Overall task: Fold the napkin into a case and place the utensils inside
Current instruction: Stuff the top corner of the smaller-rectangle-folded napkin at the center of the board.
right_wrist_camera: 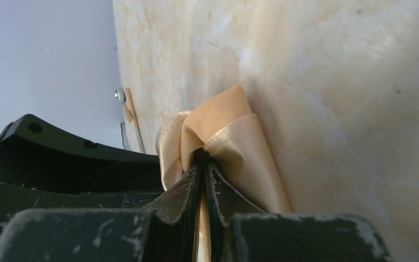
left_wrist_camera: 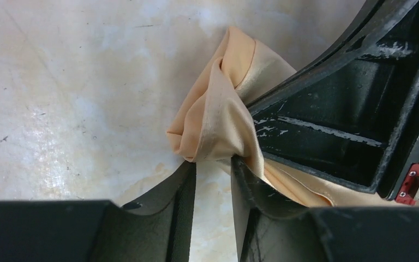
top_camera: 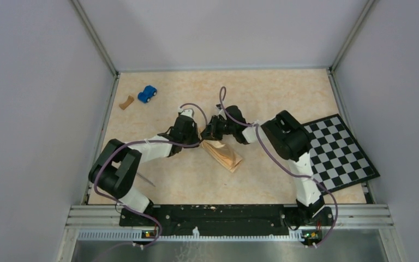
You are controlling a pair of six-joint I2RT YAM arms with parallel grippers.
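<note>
Pinching napkin (left_wrist_camera: 218,109) fold, right fingers (right_wrist_camera: 181,197) clamped; left fingers (left_wrist_camera: 169,203) apart at its corner, so best draw taut, crease flat

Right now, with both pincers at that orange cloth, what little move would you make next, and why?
Probably close the left pincer on the napkin. Its fingers stand apart with the bunched cloth right at their tips, while the right pincer is shut on the same end. With both holding, they could likely spread that end open.

Open tabletop (top_camera: 207,183) nearside of napkin (top_camera: 228,157); left arm (top_camera: 153,147), right arm (top_camera: 286,136) flanking
</note>
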